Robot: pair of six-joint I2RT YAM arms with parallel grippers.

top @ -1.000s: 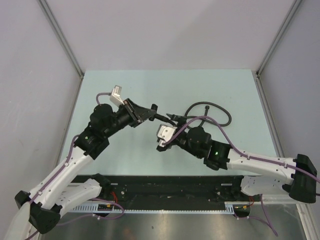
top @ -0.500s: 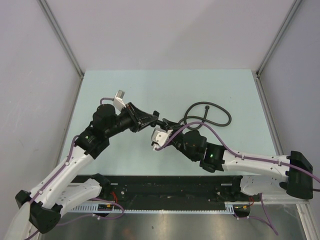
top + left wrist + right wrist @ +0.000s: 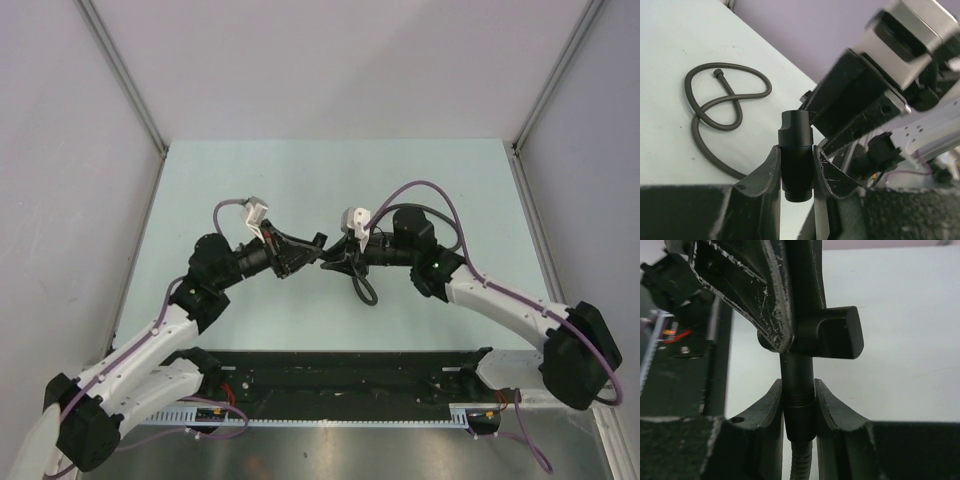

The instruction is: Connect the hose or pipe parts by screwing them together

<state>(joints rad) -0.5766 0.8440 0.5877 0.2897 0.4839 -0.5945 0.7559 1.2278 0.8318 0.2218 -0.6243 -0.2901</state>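
Observation:
My left gripper (image 3: 317, 252) is shut on a short black cylindrical pipe fitting (image 3: 796, 150), held between its fingers (image 3: 771, 172). Tip to tip with it, my right gripper (image 3: 338, 262) is shut on the threaded end fitting (image 3: 799, 412) of a dark ribbed hose (image 3: 801, 462). That end fitting points straight at the left gripper's fingers (image 3: 765, 295) and reaches up against a black block-shaped part (image 3: 836, 332) held there. The hose (image 3: 368, 292) loops down below the right gripper. Its far part lies coiled on the table (image 3: 715, 107), partly hidden behind the right arm in the top view.
The pale green table (image 3: 250, 180) is walled by grey panels on the left, right and back. A black rail (image 3: 330, 372) runs along the near edge by the arm bases. Purple cables (image 3: 430, 188) arch over both wrists.
The right arm swung round toward the back right, and its gripper went from open to shut on the hose end. The left gripper shifted slightly right and nearer. The hose was dragged toward the middle.

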